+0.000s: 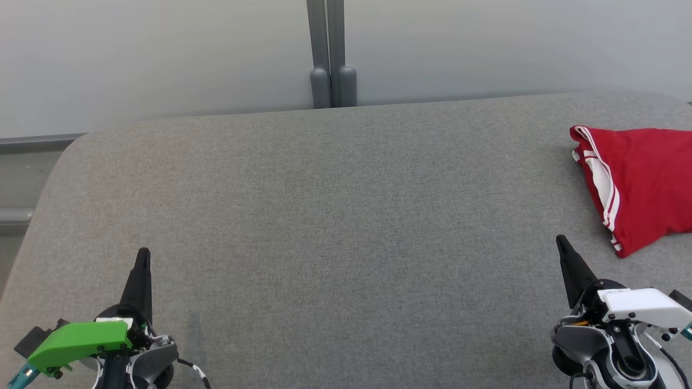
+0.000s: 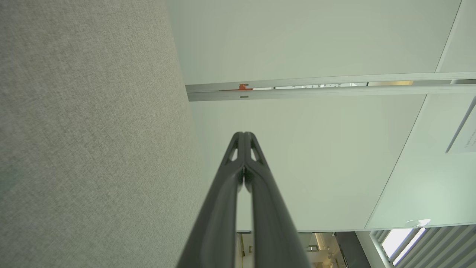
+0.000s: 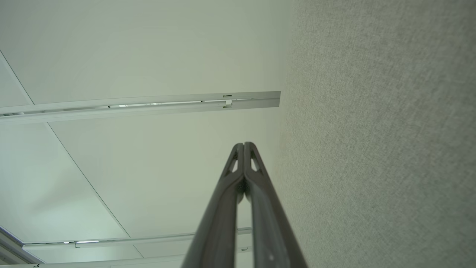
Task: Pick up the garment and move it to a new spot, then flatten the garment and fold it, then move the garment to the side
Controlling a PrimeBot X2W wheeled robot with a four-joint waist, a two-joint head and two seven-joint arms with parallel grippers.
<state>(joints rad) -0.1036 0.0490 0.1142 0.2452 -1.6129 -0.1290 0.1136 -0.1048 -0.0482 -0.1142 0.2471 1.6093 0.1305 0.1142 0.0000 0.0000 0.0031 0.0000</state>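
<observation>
- Head view: a wide grey fabric surface (image 1: 346, 227) with rounded corners spreads across the frame, with a pale wall (image 1: 162, 54) behind it at 12 o'clock
- A grey post (image 1: 331, 54) made of two upright bars stands against the wall at 12 o'clock, just past the far edge of the surface
- The red garment (image 1: 643, 183), trimmed with white stripes, lies on the surface at 3 o'clock; it looks folded into a compact shape, and the frame edge cuts off its right side
- The left gripper (image 1: 143, 254) sits at 7 o'clock above a green housing, its two dark fingers pressed together into one point aimed at 12 o'clock, holding nothing
- The right gripper (image 1: 560, 240) sits at 5 o'clock above a white housing, jaws together and empty; the garment lies near it, toward 1 o'clock, not touching
- Left wrist view: the left gripper (image 2: 243, 134) has its tips meeting, the grey surface at 9 o'clock, and a metal rail (image 2: 327, 87) with a small orange clip (image 2: 243, 87) at 12 o'clock
- Right wrist view: the right gripper (image 3: 244, 144) has its tips meeting, with the grey surface at 3 o'clock
</observation>
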